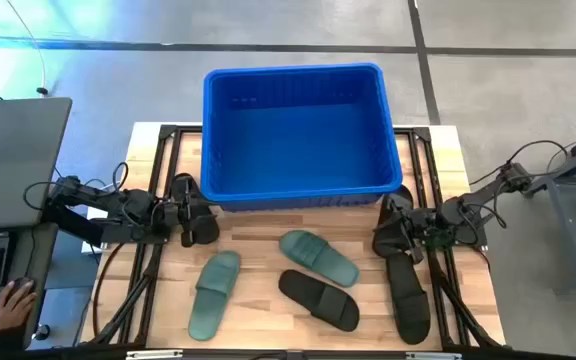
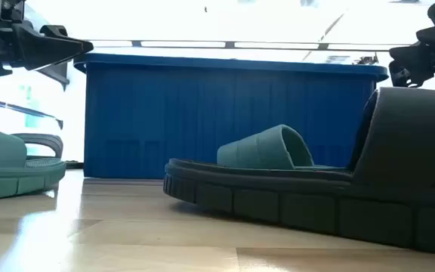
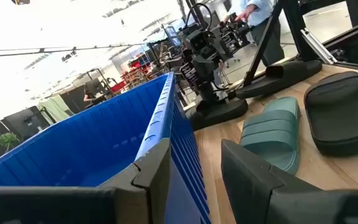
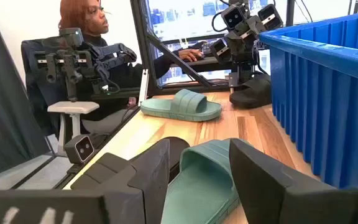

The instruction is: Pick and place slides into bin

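The blue bin [image 1: 298, 130] stands at the table's far middle. My left gripper [image 3: 197, 186] is open at the bin's near left corner, above a black slide [image 4: 250, 93]. My right gripper [image 4: 197, 180] is open near the bin's near right corner, above the far end of another black slide [image 1: 408, 290], and points at a green slide [image 1: 318, 258]. A second green slide [image 1: 213, 290] and a third black slide [image 1: 318, 298] lie flat on the wood nearer the front edge. No slide shows inside the bin.
The dark frame rails [image 1: 153, 250] run along both sides of the wooden top. A person sits beyond the table's left edge [image 4: 92, 37], with a hand [image 1: 13, 298] at a desk there. Bare wood shows between the slides and the bin's near wall.
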You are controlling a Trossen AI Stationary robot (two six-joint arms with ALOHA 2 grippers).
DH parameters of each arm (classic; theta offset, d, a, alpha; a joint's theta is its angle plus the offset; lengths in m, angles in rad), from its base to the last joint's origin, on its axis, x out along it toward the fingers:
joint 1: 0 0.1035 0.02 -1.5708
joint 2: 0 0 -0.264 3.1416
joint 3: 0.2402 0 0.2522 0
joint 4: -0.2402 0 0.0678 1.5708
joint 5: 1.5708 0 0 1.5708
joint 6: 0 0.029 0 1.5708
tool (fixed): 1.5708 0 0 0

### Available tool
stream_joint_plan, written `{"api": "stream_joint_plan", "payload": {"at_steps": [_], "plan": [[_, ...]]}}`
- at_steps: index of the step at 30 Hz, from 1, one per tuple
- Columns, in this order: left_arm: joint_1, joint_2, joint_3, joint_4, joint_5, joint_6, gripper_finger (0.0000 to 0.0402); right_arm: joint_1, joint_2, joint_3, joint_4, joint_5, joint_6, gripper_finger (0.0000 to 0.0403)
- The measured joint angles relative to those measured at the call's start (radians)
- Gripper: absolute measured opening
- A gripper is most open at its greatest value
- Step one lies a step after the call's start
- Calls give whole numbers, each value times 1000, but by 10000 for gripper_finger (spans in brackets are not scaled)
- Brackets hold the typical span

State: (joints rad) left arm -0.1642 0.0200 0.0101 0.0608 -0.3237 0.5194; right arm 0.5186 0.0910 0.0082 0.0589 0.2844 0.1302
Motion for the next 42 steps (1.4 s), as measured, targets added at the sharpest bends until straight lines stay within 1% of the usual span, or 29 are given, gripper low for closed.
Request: {"api": "stream_joint_plan", "payload": {"at_steps": [20,32,42], "plan": [[0,0,0,0,0,0,127,0,0,0,0,0,0,154],[0,0,0,0,0,0,127,0,0,0,0,0,0,163],[0,0,0,0,0,0,127,0,0,0,0,0,0,163]]}}
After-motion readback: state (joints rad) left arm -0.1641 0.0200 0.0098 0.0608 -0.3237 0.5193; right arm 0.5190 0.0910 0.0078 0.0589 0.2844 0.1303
